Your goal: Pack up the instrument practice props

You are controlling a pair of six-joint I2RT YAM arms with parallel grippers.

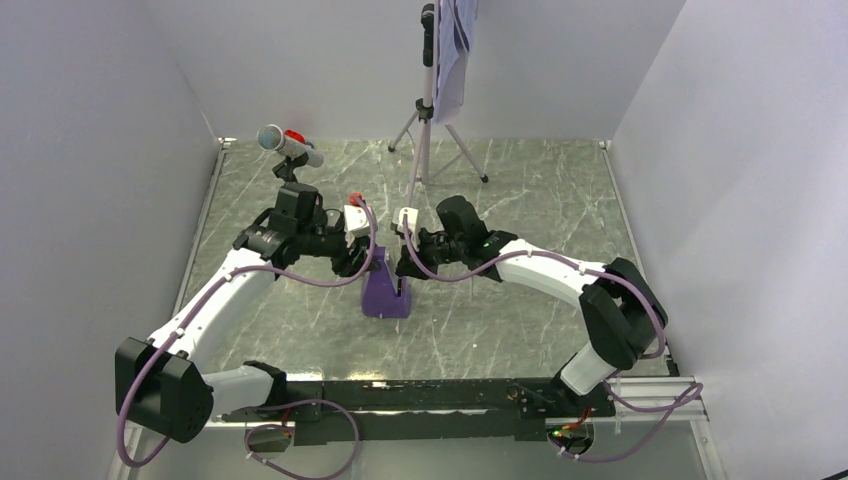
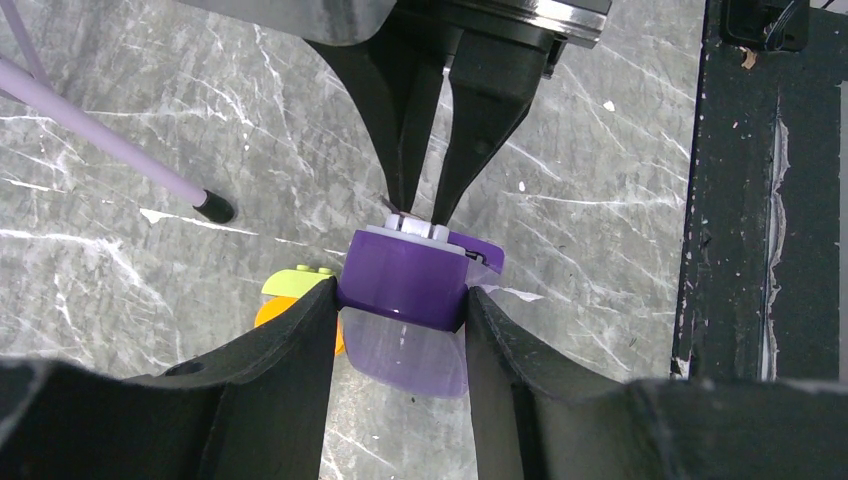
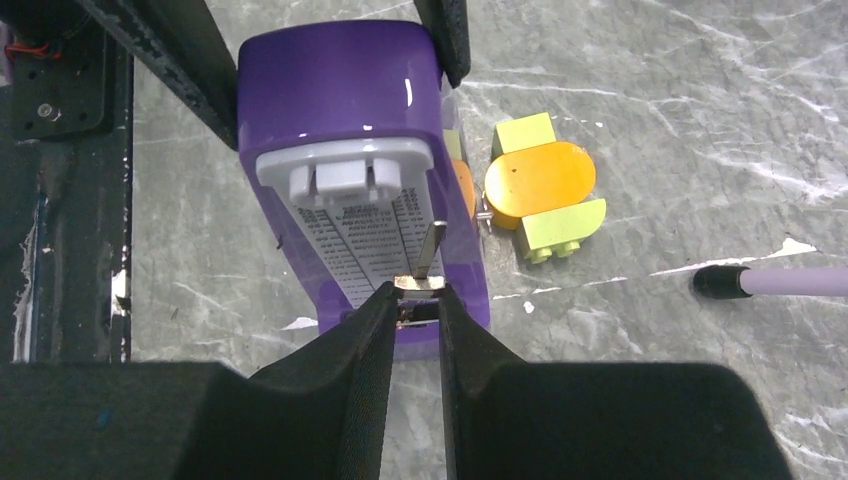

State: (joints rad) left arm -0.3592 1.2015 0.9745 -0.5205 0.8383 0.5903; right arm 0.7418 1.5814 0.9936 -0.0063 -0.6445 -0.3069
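Block (image 3: 540,185) lies just behind the metronome (image 3: 350,100), music stand (image 1: 424,110) farther back (microphone (image 1: 288,145) back-left).

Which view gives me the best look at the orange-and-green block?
Right wrist: the whole block lies beside the purple metronome. Left wrist shows only a sliver beside it; top external does not show it.
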